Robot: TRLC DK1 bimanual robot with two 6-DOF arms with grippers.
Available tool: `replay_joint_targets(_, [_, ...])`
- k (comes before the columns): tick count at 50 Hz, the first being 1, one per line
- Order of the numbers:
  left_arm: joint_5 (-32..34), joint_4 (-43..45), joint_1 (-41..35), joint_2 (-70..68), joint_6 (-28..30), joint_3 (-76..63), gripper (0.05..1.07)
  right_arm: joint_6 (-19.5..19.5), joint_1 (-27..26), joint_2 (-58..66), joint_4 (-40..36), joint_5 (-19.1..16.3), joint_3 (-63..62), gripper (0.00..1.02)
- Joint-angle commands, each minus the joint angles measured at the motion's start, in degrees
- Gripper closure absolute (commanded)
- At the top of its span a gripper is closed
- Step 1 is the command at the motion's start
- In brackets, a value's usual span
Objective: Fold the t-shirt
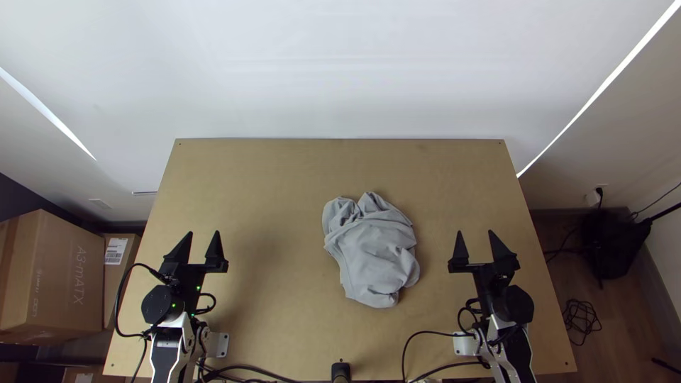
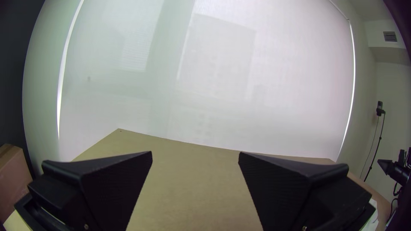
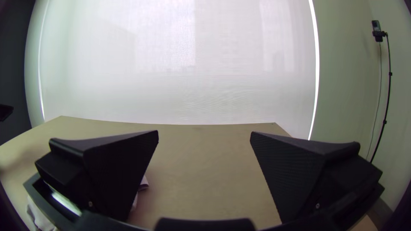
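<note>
Pale window shades point(image 1: 340, 71) rise at twelve o'clock beyond a light wooden table point(image 1: 269, 167), taken as a clock face in the top view with six at the near edge. Cardboard boxes point(image 1: 64, 280) stand off the table toward nine o'clock, while a tangle of black cable point(image 1: 582, 319) lies on the floor just past three.

On the tabletop, a grey t-shirt point(image 1: 376, 252) rests bunched and wrinkled, covering the center and spreading toward three o'clock. One peak of its cloth points to twelve, a rounded lobe sits toward eleven, and its narrower end runs down toward five.

The left gripper point(image 1: 203, 234) hangs near nine o'clock, fingers set wide apart with nothing between them. Opposite, near three, the right gripper point(image 1: 474, 232) mirrors it, its fingers also wide apart and holding nothing. Both stand clear of the shirt, their tips directed toward the twelve o'clock side.
</note>
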Motion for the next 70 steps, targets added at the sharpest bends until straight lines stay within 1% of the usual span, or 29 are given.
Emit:
replay_joint_targets(1, [0.1, -1.5, 0.3, -0.3, -0.6, -2.2, 0.10, 2.1, 2.5, -0.1, -0.8, -0.2, -0.6, 0.03])
replay_joint_targets(6, [0.1, -1.5, 0.3, -0.3, -0.6, -2.2, 0.10, 2.0, 3.9, -0.1, -0.8, -0.2, -0.6, 0.03])
replay_joint_targets(13, [0.1, -1.6, 0.3, -0.3, -0.6, -2.2, 0.10, 2.1, 4.7, -0.1, -0.8, -0.2, -0.6, 0.03])
replay_joint_targets(15, [0.1, -1.5, -0.2, -0.3, -1.6, -2.2, 0.10, 2.1, 4.7, -0.1, -0.8, -0.2, -0.6, 0.03])
replay_joint_targets(17, [0.1, -1.7, -0.7, -0.3, -1.6, -2.2, 0.10, 1.9, 4.9, -0.1, -1.1, -0.9, -0.6, 0.03])
replay_joint_targets(23, [-0.1, -1.7, -0.2, -0.3, -1.2, -2.2, 0.10, 1.5, 5.2, -0.2, -1.1, -0.9, -0.5, 0.03])
replay_joint_targets(26, [-0.1, -1.6, -0.7, -0.3, 1.4, -2.2, 0.10, 1.5, 5.2, -0.2, -1.1, -0.9, -0.4, 0.03])
replay_joint_targets(32, [-0.1, -2.2, -0.7, -0.3, 3.2, -0.8, 0.10, 0.9, 5.0, -0.1, -1.2, -0.8, 1.0, 0.03])
replay_joint_targets(37, [-0.1, -2.7, 0.0, 1.4, 4.6, 3.0, 0.10, -0.4, 5.4, 0.8, -1.3, -0.9, 4.3, 0.03])
replay_joint_targets(39, [-0.1, -2.2, 0.0, 3.1, 5.8, 4.6, 0.10, -2.8, 5.8, 2.6, -0.7, -0.9, 5.7, 0.03])
replay_joint_targets(44, [-0.1, -2.9, 0.0, 9.8, 6.0, 11.5, 0.10, -5.5, 7.6, 10.2, -0.6, -0.9, 12.4, 0.03])
replay_joint_targets(49, [0.0, -5.3, -0.6, 18.0, 6.0, 21.4, 0.10, -6.5, 8.7, 18.8, -2.4, -0.9, 21.4, 0.03])
replay_joint_targets(51, [0.1, -6.7, -0.9, 21.5, 6.0, 25.6, 0.10, -7.3, 9.6, 21.9, -3.5, -0.9, 25.0, 0.03])
replay_joint_targets(55, [0.1, -10.8, -3.1, 28.7, 6.0, 34.8, 0.10, -7.6, 11.7, 28.0, -5.8, -0.8, 32.3, 0.03])
replay_joint_targets(57, [0.1, -14.3, -4.6, 33.0, 6.0, 40.2, 0.10, -8.3, 13.2, 31.6, -8.5, -0.9, 36.8, 0.03])
replay_joint_targets(60, [0.1, -20.4, -6.0, 38.6, 5.2, 47.9, 0.10, -8.3, 15.9, 36.6, -12.3, -0.6, 43.5, 0.03])
replay_joint_targets(63, [0.1, -25.5, -6.6, 43.5, 4.5, 54.5, 0.10, -8.3, 19.5, 41.5, -18.1, -0.2, 51.2, 0.03])
replay_joint_targets(65, [0.1, -29.0, -6.6, 46.0, 3.1, 58.6, 0.10, -8.3, 22.2, 44.9, -21.5, 0.8, 56.0, 0.03])
replay_joint_targets(67, [0.1, -32.0, -6.7, 47.9, 1.8, 62.2, 0.10, -8.3, 25.1, 48.2, -26.3, 1.6, 60.6, 0.03])
replay_joint_targets(70, [0.1, -36.2, -6.6, 50.0, -0.8, 67.0, 0.10, -8.2, 29.0, 53.0, -34.4, 1.6, 67.3, 0.03])
